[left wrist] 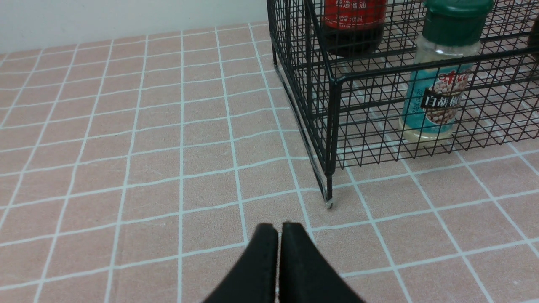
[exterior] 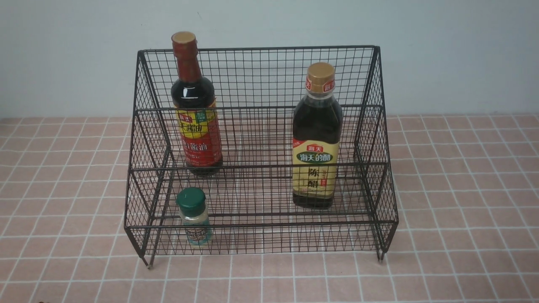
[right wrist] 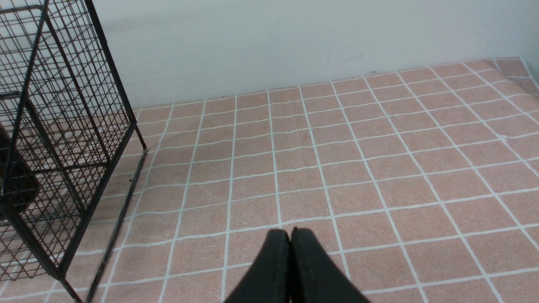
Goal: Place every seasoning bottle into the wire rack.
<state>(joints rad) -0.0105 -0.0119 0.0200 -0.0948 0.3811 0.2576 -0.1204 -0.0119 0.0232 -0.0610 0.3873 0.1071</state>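
Pink cloth with a grid of pale lines covered the table (exterior: 454, 189) before you, running back to a plain whitish wall (exterior: 261, 21). On it stood your black wire rack (exterior: 257, 167), its sides sloping down toward you and its short legs touching the cloth. All three seasoning bottles were inside the rack. You had the tall dark bottle with the red neck (exterior: 197, 126) toward the left and the back, upright, its red and yellow label facing you through the mesh and its neck reaching past the rack's top edge. Near the front on that same side, you could see the small green-capped shaker jar (exterior: 194, 219) upright behind the low front mesh, apart from the tall bottle. Toward the right stood the dark bottle with the gold cap (exterior: 317, 139), also upright, its beige label turned your way, well apart from the other two. Your left gripper (left wrist: 280, 252) was clenched on nothing over the cloth, just short of the rack's leg. Your right gripper (right wrist: 292, 256) was likewise closed and holding nothing, over bare cloth beside the rack.
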